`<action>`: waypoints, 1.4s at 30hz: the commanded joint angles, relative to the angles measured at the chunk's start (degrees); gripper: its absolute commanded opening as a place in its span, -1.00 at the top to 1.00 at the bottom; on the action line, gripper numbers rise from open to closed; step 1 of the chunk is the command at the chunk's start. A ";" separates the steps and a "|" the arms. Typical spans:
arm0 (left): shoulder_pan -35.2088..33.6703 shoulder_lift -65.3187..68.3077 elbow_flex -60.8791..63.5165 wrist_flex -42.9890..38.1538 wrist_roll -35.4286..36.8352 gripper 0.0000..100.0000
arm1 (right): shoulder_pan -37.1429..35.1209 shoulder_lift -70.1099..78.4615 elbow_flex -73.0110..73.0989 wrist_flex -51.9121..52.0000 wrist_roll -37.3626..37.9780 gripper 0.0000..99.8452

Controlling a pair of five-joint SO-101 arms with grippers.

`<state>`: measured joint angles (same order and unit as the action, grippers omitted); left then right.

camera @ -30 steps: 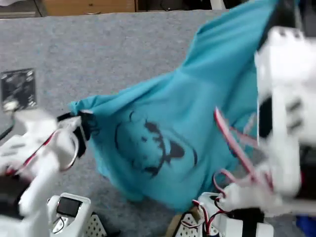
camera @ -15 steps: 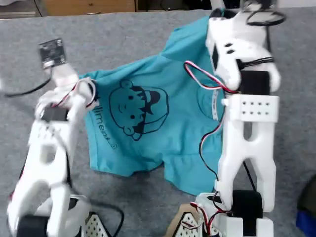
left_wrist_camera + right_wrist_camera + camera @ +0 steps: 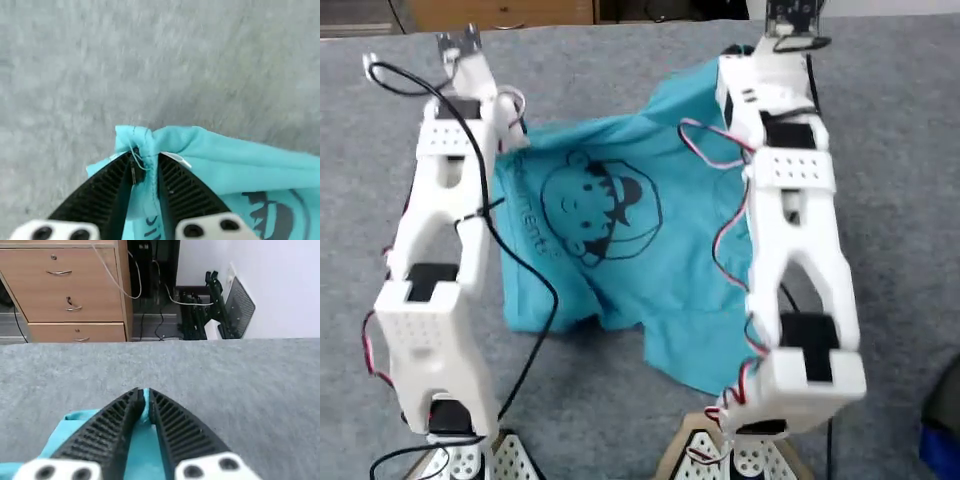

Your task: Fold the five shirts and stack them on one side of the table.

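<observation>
The grey table (image 3: 620, 60) carries the teal shirt (image 3: 650, 270), print up and rumpled between the two arms. Its far edge runs crosswise from pincer to pincer, and the body trails back toward the arm bases. The left gripper (image 3: 145, 161) is clamped on a bunched corner. The right gripper (image 3: 144, 396) pinches the opposite end, slightly farther out.

This looks like an office or lab workroom: a table (image 3: 250, 375) covered in grey felt carries two white robot arms (image 3: 440, 260). Behind it stand a wooden drawer unit (image 3: 65, 290) with metal handles, a tangle of cables (image 3: 155, 300), a folded black stand (image 3: 212, 305) and a plain white wall (image 3: 280, 275).
</observation>
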<state>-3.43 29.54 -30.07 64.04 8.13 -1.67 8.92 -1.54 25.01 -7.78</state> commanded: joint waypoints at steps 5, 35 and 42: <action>-0.88 10.24 -39.65 7.47 0.26 0.96 | -0.22 14.46 -27.03 2.29 0.70 0.99; -2.20 28.79 -56.53 31.91 -4.40 0.54 | -0.22 37.49 -59.30 32.18 0.70 0.99; -3.34 28.70 -56.53 30.33 -3.96 0.54 | -0.66 45.58 -59.91 31.03 0.35 0.99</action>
<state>-6.15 58.99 -83.87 96.48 4.00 -1.58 53.23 -57.54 58.95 -7.78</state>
